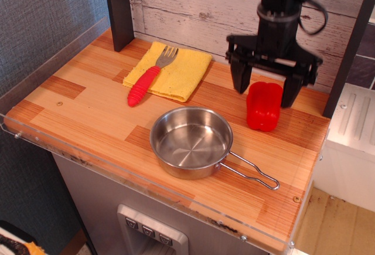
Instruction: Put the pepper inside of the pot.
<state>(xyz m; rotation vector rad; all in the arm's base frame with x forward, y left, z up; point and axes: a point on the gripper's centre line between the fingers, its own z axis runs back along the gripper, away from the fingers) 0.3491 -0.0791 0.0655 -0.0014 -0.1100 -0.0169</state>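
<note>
Two fingers of the gripper (265, 91) straddle the pepper (264, 106), spread apart; next: lower, clamp, carry down-left to the pot (191, 142).

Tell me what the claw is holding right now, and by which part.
Nothing. The claw is open, its fingers spread on either side of the red pepper, which stands on the wooden counter. No closed hold shows.
</note>
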